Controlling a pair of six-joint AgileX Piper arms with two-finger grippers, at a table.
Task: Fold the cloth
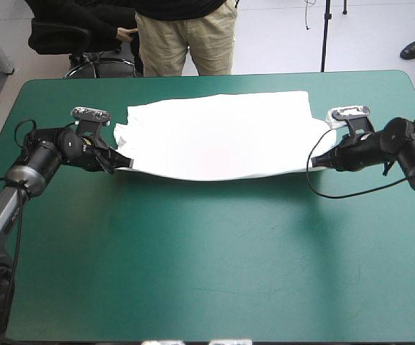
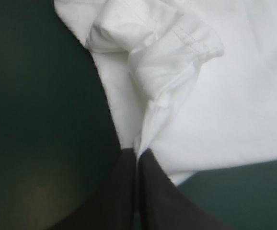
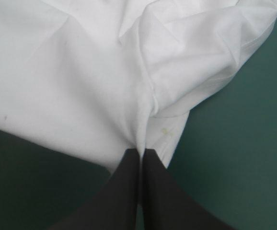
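T-shirt (image 1: pixel 218 136) lying spread across upper middle of frame, left gripper (image 1: pixel 126 162) and right gripper (image 1: pixel 314 162) each pinching one end, lol.

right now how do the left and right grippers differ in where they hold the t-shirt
The left gripper pinches the T-shirt at its left near corner, and the right gripper pinches it at its right near corner. Ahead of the left gripper a stitched sleeve hem bunches up. Ahead of the right gripper lies a smoother folded flap. Both grippers are shut on the T-shirt.
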